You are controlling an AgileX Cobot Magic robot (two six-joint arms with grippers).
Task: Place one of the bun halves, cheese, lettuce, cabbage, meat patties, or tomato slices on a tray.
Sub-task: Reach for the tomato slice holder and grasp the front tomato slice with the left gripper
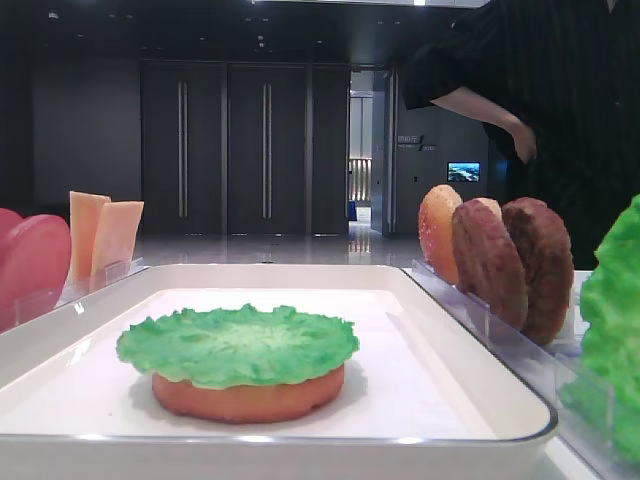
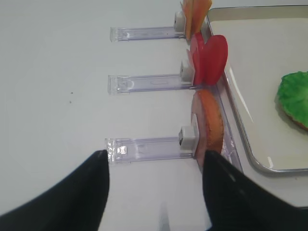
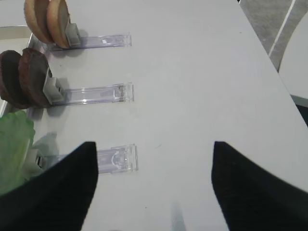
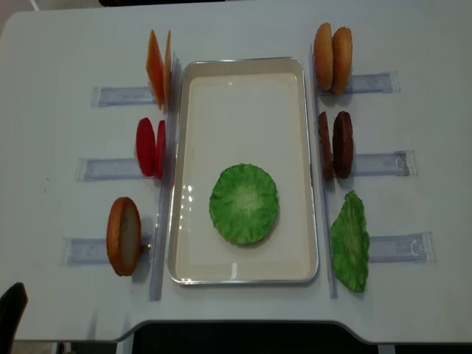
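The white tray lies mid-table. In it a ruffled lettuce leaf rests on a bun half. Left of the tray stand cheese, tomato slices and a bun half. On the right are two bun halves, meat patties and a green leaf, perhaps the cabbage. My left gripper hangs open and empty over the table, well short of the near bun half. My right gripper is open and empty well away from the green leaf's holder.
Clear plastic holders stick out sideways from both long sides of the tray. A person in dark clothes stands behind the table at the right. The table's front edge runs close behind both grippers.
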